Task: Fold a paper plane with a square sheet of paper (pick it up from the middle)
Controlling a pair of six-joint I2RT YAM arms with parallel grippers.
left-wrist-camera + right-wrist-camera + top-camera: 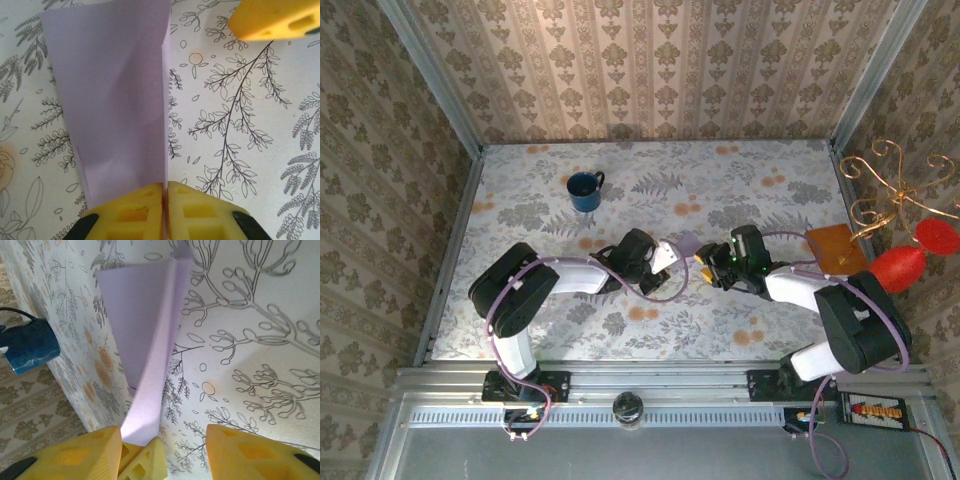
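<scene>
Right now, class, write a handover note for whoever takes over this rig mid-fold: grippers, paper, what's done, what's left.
Left gripper: shut, pinching the lilac paper on its crease at one end.
Right gripper: open, fingers apart, close beside the paper.
Paper: around the middle of the table, between the two grippers.
Done: folded into a narrow taper with a centre crease.
Left: probably the wing folds; plane not finished.

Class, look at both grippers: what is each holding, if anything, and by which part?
The left gripper pinches the folded lilac paper at its narrow end, on the crease. The right gripper stands open, holding nothing.
</scene>
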